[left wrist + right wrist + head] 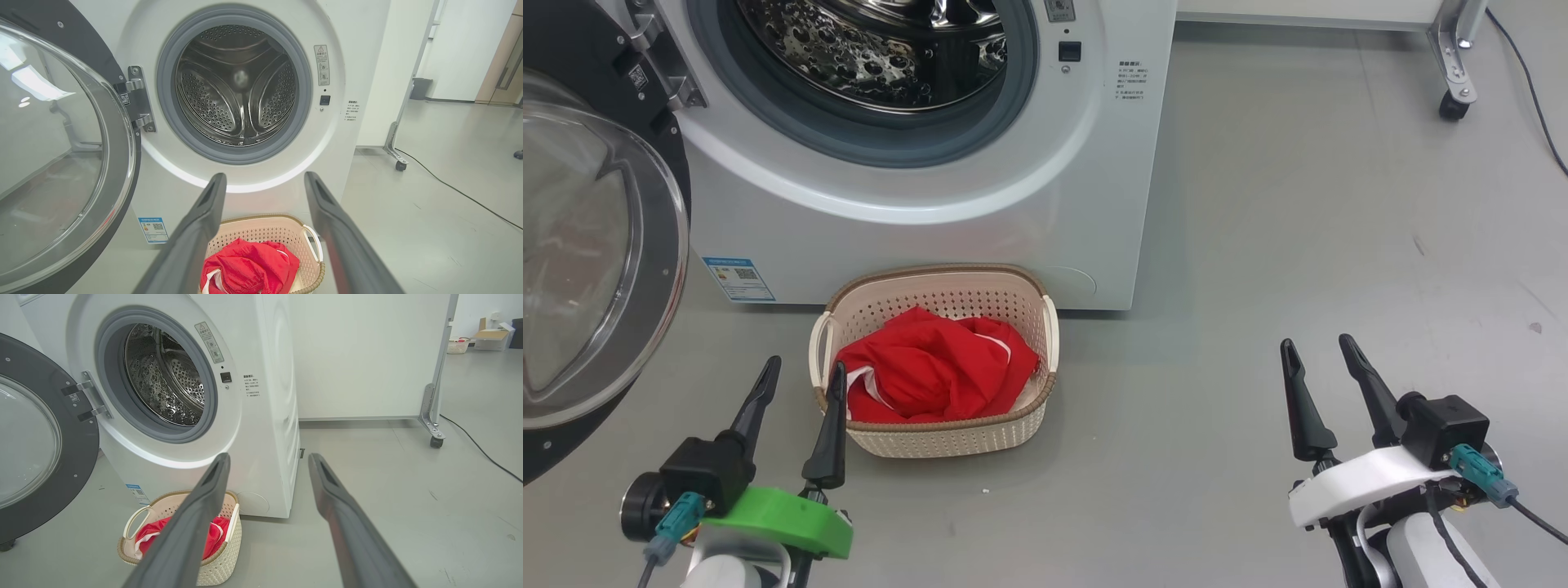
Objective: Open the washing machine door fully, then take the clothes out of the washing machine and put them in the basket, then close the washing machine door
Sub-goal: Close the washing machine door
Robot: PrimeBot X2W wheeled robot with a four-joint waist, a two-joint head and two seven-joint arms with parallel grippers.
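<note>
On the floor (1258,245) against the white front-loading washing machine (1054,204), bright red clothes (931,371) fill the cream perforated basket (947,441). Both the left tool (805,365) and right tool (1316,343) hang open, empty. A glancing push on the wide-open, black-rimmed glass door (596,245) could slip, leaving it unlatched.

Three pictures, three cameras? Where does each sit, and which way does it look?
Head view: on the robot's head, looking forward and down at the washing machine, basket and clothes; left pincer and right pincer show, both open.
Left wrist view: on the left wrist, facing straight into the drum; left pincer at the bottom.
Right wrist view: on the right wrist, facing the washing machine at an angle; right pincer at the bottom.
All three share the open door, basket and clothes.
</note>
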